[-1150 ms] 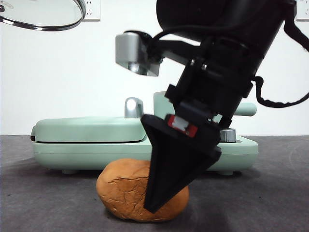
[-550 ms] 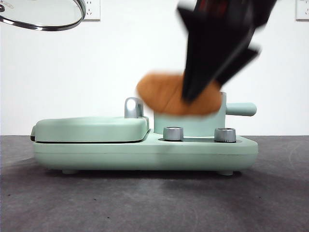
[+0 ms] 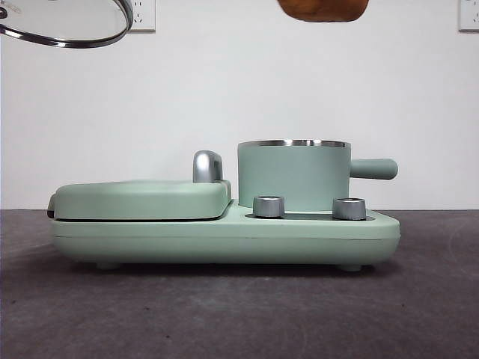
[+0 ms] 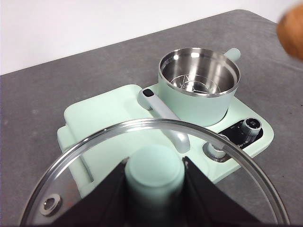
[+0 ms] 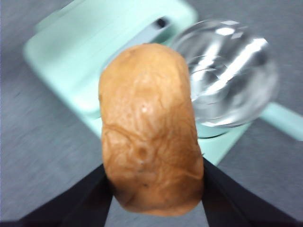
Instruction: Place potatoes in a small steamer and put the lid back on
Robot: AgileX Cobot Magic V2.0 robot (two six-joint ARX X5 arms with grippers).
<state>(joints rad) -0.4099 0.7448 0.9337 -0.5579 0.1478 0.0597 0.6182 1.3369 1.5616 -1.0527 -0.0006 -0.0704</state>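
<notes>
My right gripper (image 5: 151,187) is shut on the orange-brown potato (image 5: 149,127) and holds it high above the table. Only the potato's underside (image 3: 323,9) shows at the top edge of the front view, above the mint-green steamer pot (image 3: 293,176). The pot stands open with its steel inside bare (image 4: 199,75), and it also shows blurred in the right wrist view (image 5: 227,75). My left gripper (image 4: 154,177) is shut on the green knob of the glass lid (image 4: 156,137) and holds it up at the front view's top left (image 3: 67,26).
The pot stands on a mint-green appliance base (image 3: 224,232) with two steel dials (image 3: 269,206). A flat lidded griddle (image 3: 142,198) fills the base's left part, with a steel handle (image 3: 207,166) beside the pot. The pot's side handle (image 3: 373,168) points right.
My right gripper closed on the potato on the table in front of the appliance and lifted it up and to the right, past the pot, to the top of the front view. The lid stayed still.
</notes>
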